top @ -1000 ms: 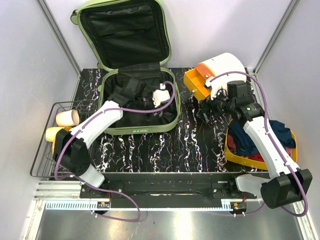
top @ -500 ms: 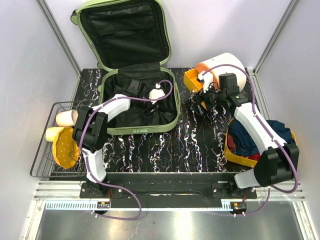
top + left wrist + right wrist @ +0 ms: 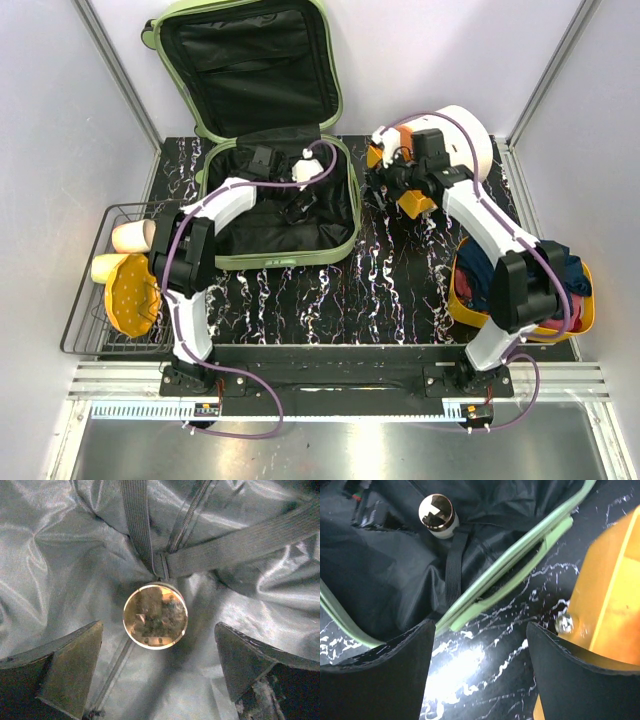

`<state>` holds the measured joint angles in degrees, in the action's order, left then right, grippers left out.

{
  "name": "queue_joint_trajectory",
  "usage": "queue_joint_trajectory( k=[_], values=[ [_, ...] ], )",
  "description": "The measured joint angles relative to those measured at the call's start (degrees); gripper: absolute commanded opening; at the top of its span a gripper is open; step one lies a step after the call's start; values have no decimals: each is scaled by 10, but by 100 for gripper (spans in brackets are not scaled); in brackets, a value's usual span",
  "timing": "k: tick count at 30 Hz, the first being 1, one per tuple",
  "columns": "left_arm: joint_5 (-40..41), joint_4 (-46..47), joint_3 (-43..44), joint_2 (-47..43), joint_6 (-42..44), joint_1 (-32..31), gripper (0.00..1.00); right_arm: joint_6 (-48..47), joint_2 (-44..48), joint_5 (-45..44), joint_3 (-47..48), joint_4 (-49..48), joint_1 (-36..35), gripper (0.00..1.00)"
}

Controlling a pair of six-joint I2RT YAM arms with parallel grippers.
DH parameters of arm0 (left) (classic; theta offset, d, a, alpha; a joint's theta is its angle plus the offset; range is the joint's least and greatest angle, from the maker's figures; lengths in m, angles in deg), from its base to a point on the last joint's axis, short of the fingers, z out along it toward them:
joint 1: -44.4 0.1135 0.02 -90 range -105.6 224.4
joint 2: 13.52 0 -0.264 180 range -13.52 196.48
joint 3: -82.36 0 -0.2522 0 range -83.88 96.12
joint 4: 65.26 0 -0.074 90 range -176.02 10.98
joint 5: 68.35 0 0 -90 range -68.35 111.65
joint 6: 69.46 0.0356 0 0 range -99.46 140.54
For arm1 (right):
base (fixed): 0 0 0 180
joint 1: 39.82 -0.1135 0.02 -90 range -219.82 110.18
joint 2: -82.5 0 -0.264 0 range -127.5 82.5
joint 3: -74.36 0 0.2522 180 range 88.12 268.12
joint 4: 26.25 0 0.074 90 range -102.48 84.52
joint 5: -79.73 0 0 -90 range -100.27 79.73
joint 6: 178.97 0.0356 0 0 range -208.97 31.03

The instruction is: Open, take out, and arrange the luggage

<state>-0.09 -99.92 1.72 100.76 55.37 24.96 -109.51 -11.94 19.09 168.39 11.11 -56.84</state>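
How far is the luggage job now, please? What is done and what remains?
Done: the luggage lies open, lid up. In hand: the left hand, open, hovers over a small shiny-capped container on the lining; the right hand, open, is at the case's right rim. Left: lifting that container out and arranging things.

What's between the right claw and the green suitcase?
Only bare marbled table, shown in the right wrist view, separates the right gripper from the luggage.

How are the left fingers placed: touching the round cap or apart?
Apart. Left wrist view shows bare lining between the cap and both fingers.
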Motion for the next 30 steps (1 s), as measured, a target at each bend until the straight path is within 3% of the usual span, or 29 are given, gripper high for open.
queue_joint_trajectory(
  k=[5,10,13,17,30],
  values=[
    [-17,-69,10,-53,-25,25,99,7,-77,-12,77,-12,-37,83],
    [-43,-113,10,-175,-85,105,99,9,-166,-34,162,-16,-83,84],
    [-51,-117,5,-253,-125,159,99,11,-226,-49,216,-12,-115,95],
    [-46,-122,-6,-324,-186,189,99,9,-295,-83,271,-3,-153,98],
    [-68,-140,-19,-342,-307,229,99,-3,-434,-156,428,65,-207,96]
  ],
)
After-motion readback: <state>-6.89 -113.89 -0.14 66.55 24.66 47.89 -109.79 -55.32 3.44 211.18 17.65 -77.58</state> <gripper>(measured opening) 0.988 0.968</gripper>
